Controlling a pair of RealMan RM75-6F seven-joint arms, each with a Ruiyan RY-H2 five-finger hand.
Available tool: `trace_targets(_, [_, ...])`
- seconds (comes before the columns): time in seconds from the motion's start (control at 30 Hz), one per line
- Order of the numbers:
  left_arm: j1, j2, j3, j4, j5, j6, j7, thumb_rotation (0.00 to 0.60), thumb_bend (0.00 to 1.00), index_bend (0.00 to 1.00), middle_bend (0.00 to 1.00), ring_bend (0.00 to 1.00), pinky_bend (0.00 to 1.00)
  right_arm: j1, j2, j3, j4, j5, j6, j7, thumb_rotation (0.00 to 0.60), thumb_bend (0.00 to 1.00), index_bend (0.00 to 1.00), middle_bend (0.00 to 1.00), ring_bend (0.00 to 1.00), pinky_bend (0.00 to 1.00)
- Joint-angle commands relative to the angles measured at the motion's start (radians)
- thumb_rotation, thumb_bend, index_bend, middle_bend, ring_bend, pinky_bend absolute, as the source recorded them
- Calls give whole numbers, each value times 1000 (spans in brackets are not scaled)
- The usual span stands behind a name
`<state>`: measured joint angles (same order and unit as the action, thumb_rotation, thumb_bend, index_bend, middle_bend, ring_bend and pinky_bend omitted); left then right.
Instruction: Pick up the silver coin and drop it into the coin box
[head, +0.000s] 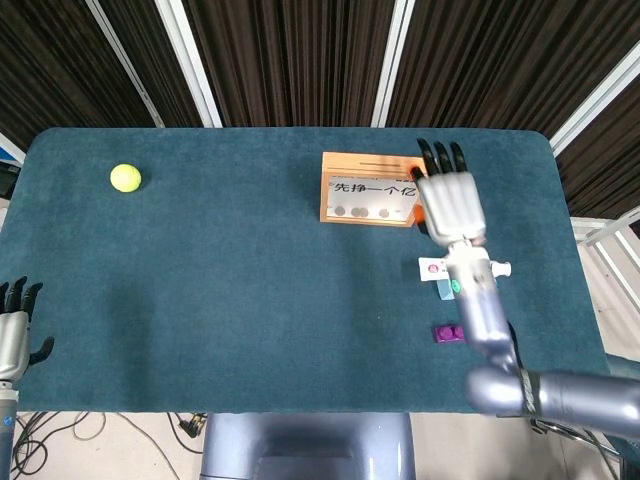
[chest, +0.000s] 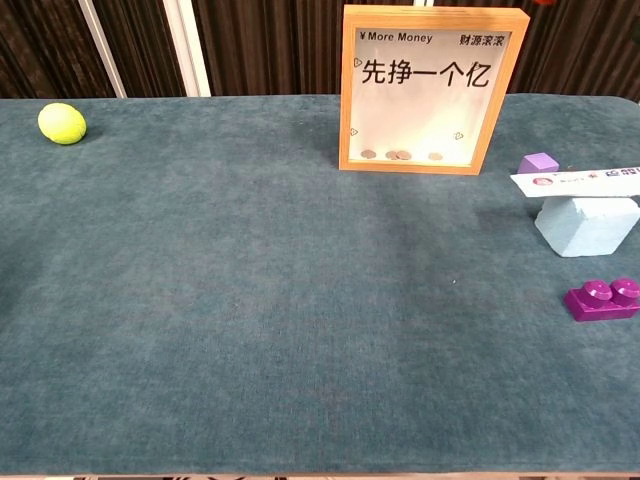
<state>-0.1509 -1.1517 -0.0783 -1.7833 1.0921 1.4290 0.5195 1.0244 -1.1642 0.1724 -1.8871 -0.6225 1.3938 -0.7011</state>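
Flanking coin box (chest: 428, 88): tennis ball (chest: 62, 123), purple brick (chest: 602, 298).

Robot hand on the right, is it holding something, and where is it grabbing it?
Nothing. The right robot hand has its fingers spread apart with nothing in them, beside the coin box. The left robot hand at the table's edge is empty too.

Matt teal cloth with a soft nap covered the tabletop (chest: 200, 300), the coin box (chest: 430, 88) had a smooth wood frame and clear glossy pane, the tennis ball (chest: 62, 123) looked fuzzy, and the purple brick (chest: 603, 298) was shiny plastic.
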Motion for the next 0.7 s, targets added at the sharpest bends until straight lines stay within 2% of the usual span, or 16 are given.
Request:
trace_targets(0.03, [1,0,4,0,7,2,2,600,267,141,26,0,0,-158,9,-145,-135,-190,148,20,600,487,252,12,0,0])
trace_targets(0.2, [3,0,12,4,26,8,5,600,267,137,27,0,0,-326,-4,-271,-164,-353,246,100,600,474,199,12,0,0])
trace_targets(0.3, [4,0,15,5,33,9,2,600,270,132,27,0,0,-432,-16,-355,-120,-481,319,139,600,433,179,12,0,0])
trace_targets(0.4, [6,1,18,7,47,12,-6,600,275,131,26,0,0,-539,-41,-411,-53,-579,398,186,600,428,163,12,0,0])
trace_targets(0.6, [7,0,22,23,89,14,-41,600,286,130,26,0,0,-696,-71,-452,122,-675,446,326,600,428,145,12,0,0])
trace_targets(0.7, [9,-1,27,31,114,21,-53,600,286,130,26,0,0,-738,-78,-439,186,-687,437,386,600,427,145,11,0,0])
